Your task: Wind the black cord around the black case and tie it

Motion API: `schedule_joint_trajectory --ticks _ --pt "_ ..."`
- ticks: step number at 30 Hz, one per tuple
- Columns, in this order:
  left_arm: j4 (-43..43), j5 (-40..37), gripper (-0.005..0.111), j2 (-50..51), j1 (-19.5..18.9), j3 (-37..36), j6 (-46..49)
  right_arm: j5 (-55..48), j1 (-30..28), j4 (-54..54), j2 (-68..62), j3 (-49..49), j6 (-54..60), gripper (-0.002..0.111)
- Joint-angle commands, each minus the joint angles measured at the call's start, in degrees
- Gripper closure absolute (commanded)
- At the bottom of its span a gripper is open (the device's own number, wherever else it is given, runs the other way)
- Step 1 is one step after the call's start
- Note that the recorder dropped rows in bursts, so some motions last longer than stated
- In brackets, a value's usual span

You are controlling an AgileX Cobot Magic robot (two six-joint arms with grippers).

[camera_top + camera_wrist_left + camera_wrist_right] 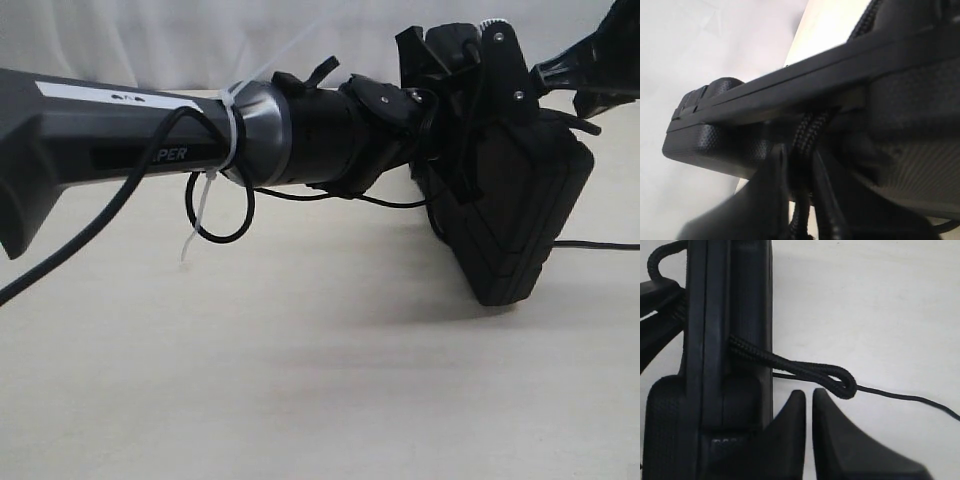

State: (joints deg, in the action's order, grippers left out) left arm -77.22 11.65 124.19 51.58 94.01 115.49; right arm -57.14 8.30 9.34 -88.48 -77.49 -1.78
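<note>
**Just beyond the right fingertips: loop of black cord, with case**

Item one, the black case (pixel 520 215): hard-shelled and textured, standing on edge and tilted between the two grippers. Whether its lower corner touches the table (pixel 320 390) I cannot tell.

Item two, the black cord (pixel 790 364): braided, matte. The right wrist view shows it leaving the case's side and doubling back in a tight loop. That loop sits just off the tips of the right gripper (pixel 808 394), whose fingers are pressed together on nothing. A thin cable (pixel 905 397) runs across the table beside the loop.

The left wrist view shows another stretch of cord, which crosses the case's edge and runs down between the fingers of the left gripper (pixel 799 155). Those fingers pinch it.

The exterior view shows the loop jutting from the case. There the left arm (pixel 110 140), with a white zip tie (pixel 203 200) round it, crowds the foreground.
</note>
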Motion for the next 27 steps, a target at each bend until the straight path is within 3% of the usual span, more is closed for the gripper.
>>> schedule_joint_trajectory --ticks 1,6,10,14,27 --pt "-0.2 -1.8 0.107 -0.2 0.5 0.4 -0.3 0.3 0.5 -4.2 -0.7 0.6 3.2 0.104" --pt "-0.2 -2.1 0.107 -0.2 0.5 0.4 -0.3 1.2 0.5 -2.2 -0.7 0.6 7.9 0.100" --pt "-0.2 -2.1 0.107 -0.2 0.5 0.4 -0.3 0.8 0.5 -1.4 -0.7 0.6 10.7 0.075" --pt "0.0 -2.1 0.107 -0.2 0.5 0.4 -0.3 0.8 0.5 9.4 -0.8 2.6 7.1 0.060" --pt "0.1 -3.3 0.107 -0.2 0.5 0.4 -0.3 14.2 0.5 12.1 -1.4 9.1 8.4 0.066"
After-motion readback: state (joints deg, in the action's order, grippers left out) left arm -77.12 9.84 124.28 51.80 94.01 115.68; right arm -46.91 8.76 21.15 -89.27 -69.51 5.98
